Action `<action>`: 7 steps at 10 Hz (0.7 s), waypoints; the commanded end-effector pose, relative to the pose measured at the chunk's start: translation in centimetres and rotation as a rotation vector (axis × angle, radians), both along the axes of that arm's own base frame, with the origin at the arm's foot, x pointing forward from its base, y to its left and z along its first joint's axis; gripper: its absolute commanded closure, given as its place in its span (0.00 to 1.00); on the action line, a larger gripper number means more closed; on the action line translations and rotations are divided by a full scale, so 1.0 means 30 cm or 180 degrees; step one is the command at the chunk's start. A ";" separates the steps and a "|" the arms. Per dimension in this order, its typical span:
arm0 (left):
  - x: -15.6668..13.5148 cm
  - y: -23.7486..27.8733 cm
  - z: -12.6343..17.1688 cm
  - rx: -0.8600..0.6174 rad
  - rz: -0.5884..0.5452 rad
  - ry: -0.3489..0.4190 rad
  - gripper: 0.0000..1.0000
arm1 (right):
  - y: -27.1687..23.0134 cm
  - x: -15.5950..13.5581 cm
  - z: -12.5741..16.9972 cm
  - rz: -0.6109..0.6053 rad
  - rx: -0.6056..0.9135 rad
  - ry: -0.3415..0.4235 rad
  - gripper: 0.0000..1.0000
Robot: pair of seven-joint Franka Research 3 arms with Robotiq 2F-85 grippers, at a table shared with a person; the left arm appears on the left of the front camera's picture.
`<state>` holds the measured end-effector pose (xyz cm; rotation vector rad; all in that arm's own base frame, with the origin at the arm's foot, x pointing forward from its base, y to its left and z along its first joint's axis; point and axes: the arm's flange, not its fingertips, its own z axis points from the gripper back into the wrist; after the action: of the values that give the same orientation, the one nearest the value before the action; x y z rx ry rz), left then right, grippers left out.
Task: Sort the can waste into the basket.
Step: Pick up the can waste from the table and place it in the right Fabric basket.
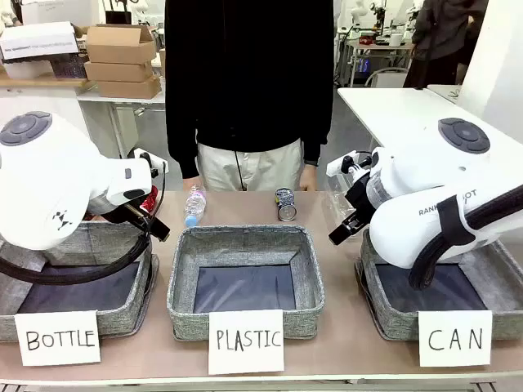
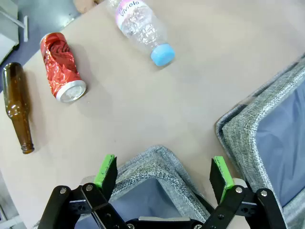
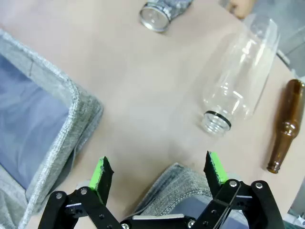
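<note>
Paper signs reading BOTTLE, PLASTIC and CAN front three grey baskets; the CAN basket (image 1: 384, 314) sits at robot's right, apparently empty. Left end effector (image 2: 163, 172) hangs wide open, holding nothing, over a corner of the BOTTLE basket (image 2: 152, 164); right end effector (image 3: 159, 169) likewise spread and empty above the CAN basket's rim.

The red can (image 2: 62, 67) lies on the tabletop (image 2: 200, 81) beside a brown bottle (image 2: 17, 106); the blue-silver can (image 1: 285, 204) rests far-centre, near a person's hands.

Risks: dented, round cans may roll or slip from pads; grabbing the clear bottle (image 3: 238, 81) instead; dropping into PLASTIC basket (image 1: 245, 245).

Red can mostly hidden behind left arm in front view; blue can cut off in right wrist view.
</note>
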<state>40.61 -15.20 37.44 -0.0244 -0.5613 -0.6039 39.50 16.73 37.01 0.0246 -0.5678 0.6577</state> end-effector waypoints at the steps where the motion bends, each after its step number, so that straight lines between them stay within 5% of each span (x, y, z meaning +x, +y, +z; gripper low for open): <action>1: 0.000 0.000 0.000 0.0000 0.0000 0.0000 0.00 | 0.000 0.000 0.000 0.0000 0.0000 -0.0001 0.00; 7: 0.000 0.000 0.000 0.0000 0.0000 0.0000 0.00 | 0.000 0.000 0.000 0.0000 0.0000 -0.0001 0.00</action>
<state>40.62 -15.19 37.45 -0.0246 -0.5615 -0.6032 39.50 16.73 36.99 0.0242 -0.5675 0.6582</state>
